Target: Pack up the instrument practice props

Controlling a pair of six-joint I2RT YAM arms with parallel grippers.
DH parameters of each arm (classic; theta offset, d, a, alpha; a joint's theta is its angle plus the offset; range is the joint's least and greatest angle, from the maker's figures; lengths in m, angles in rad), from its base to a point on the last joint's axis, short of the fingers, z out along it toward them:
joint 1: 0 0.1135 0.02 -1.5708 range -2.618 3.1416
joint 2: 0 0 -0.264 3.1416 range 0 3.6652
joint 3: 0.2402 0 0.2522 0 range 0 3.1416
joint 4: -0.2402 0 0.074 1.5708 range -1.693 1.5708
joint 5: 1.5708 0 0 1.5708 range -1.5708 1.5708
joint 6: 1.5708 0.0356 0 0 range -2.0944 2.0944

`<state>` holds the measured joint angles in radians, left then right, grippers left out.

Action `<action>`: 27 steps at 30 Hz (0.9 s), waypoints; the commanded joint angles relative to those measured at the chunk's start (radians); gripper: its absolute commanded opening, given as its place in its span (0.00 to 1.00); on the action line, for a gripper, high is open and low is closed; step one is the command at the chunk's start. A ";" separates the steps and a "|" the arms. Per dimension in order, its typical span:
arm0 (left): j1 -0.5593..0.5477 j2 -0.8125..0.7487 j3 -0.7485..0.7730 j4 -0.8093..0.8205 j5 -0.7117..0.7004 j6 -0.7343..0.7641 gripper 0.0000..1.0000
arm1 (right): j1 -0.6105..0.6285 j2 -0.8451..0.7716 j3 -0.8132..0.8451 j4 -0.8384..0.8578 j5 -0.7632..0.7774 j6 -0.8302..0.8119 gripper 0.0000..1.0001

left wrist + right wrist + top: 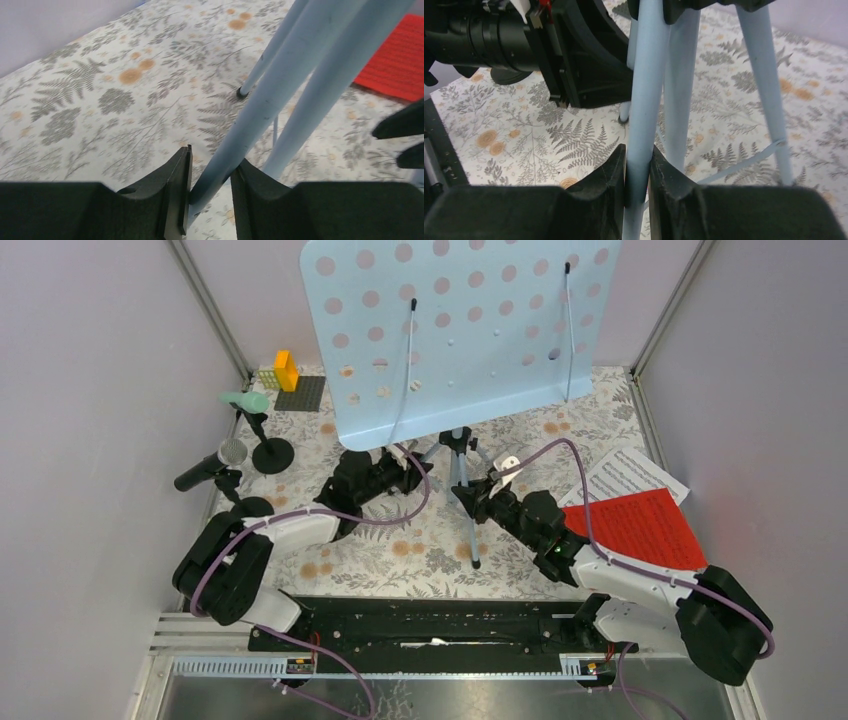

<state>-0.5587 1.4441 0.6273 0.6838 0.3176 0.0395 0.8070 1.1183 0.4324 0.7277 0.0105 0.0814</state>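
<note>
Left gripper (210, 167) has a tripod leg (280, 90) of the sheet-music rack (460, 330) between its jaws, nearly pinched. I can't tell if both sides touch. Right gripper (638, 155) is clamped snug on another leg (641, 100). The rack stands mid-bench (400, 550) and looks top-heavy, so uneven pulls could tip it toward 12 or twist a leg. Mic holders (272, 455) crowd 9 o'clock and the red sheet (640, 525) sits at 3. Free room is mostly at 6.

The rack's (460, 330) legs (465, 500), with the left claw (210, 195) and right claw (638, 175) on them, crowd the table's (330, 560) middle. Mic holders (272, 454) line the left edge, bricks (286, 373) fill the far left corner, and sheets (640, 525) take the right edge (red nearer, white farther). The strip along the near edge lies open.
</note>
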 commanded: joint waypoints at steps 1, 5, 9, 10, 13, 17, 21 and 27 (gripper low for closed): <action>-0.127 0.015 -0.006 0.045 0.132 -0.095 0.16 | 0.019 -0.056 -0.042 0.094 0.034 -0.222 0.00; -0.202 0.018 -0.023 0.054 0.130 -0.112 0.17 | 0.019 -0.100 -0.058 0.092 0.068 -0.278 0.00; -0.233 0.020 -0.061 0.120 0.133 -0.161 0.17 | 0.020 -0.124 -0.052 0.047 0.083 -0.325 0.00; -0.241 0.021 -0.067 0.132 0.135 -0.174 0.17 | 0.020 -0.127 -0.052 0.044 0.086 -0.335 0.00; -0.291 0.035 -0.073 0.151 0.119 -0.194 0.17 | 0.021 -0.140 -0.056 0.034 0.100 -0.356 0.00; -0.355 0.071 -0.077 0.159 0.083 -0.197 0.23 | 0.019 -0.162 -0.070 0.021 0.139 -0.360 0.04; -0.363 0.101 -0.081 0.177 0.072 -0.217 0.27 | 0.019 -0.190 -0.096 0.010 0.158 -0.338 0.10; -0.366 0.122 -0.066 0.176 0.049 -0.224 0.17 | 0.019 -0.198 -0.087 -0.036 0.180 -0.317 0.19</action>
<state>-0.8608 1.5181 0.5774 0.9596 0.2562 -0.1020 0.8192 0.9138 0.3386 0.7292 0.1406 -0.1608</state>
